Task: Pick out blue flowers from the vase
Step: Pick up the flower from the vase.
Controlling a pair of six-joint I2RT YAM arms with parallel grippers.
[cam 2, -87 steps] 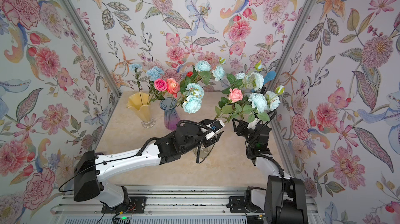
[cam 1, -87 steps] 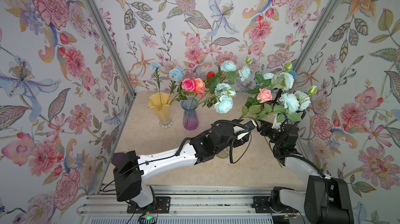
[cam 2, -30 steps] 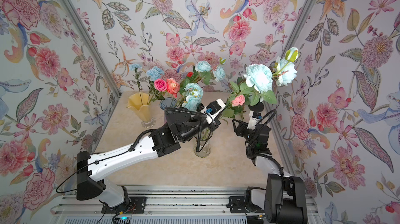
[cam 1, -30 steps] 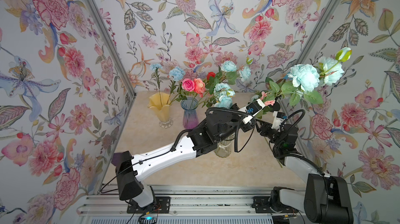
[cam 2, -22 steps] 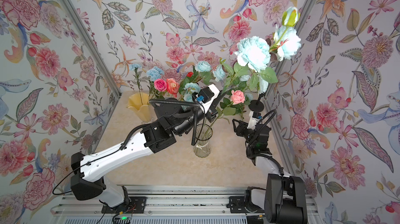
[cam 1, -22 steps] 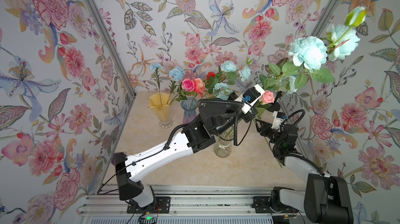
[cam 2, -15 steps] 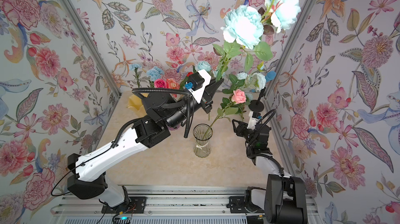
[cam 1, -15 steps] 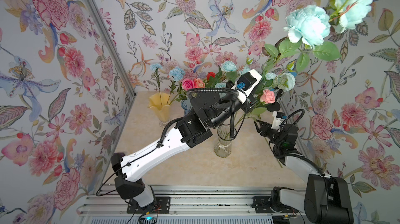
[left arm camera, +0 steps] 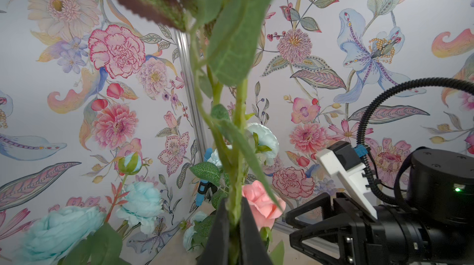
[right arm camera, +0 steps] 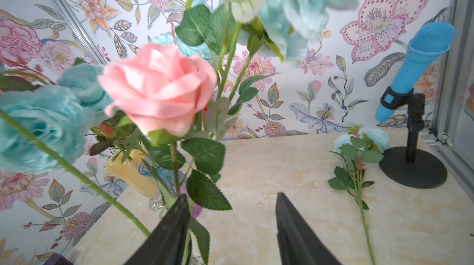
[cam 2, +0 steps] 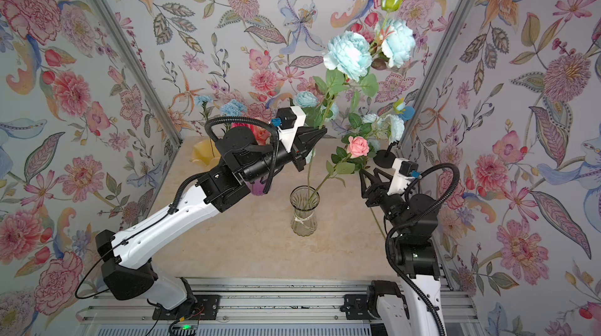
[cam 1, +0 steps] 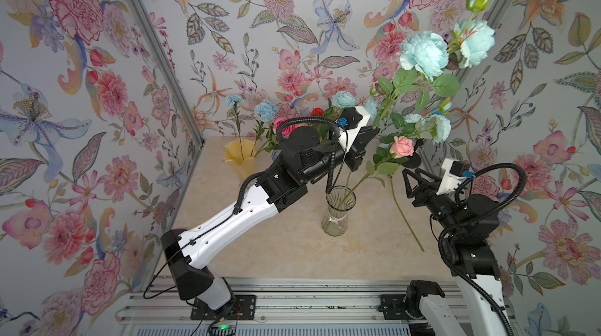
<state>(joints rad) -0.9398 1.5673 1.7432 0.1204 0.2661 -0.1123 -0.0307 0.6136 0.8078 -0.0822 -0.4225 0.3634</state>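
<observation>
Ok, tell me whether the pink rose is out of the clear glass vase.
No, the pink rose stands with its stem inside the clear glass vase.

A lab robot booth: floral-papered panels (cam 1: 81, 107) on aluminium rails (cam 1: 309, 298).

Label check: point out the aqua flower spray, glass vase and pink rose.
aqua flower spray (cam 1: 422, 55): in a top view, larger bloom.
glass vase (cam 1: 335, 215): in a top view, lower body.
pink rose (right arm camera: 159, 89): right wrist view, bloom centre.

No text, label, brand, number or sign can be read in any of the views.
</observation>
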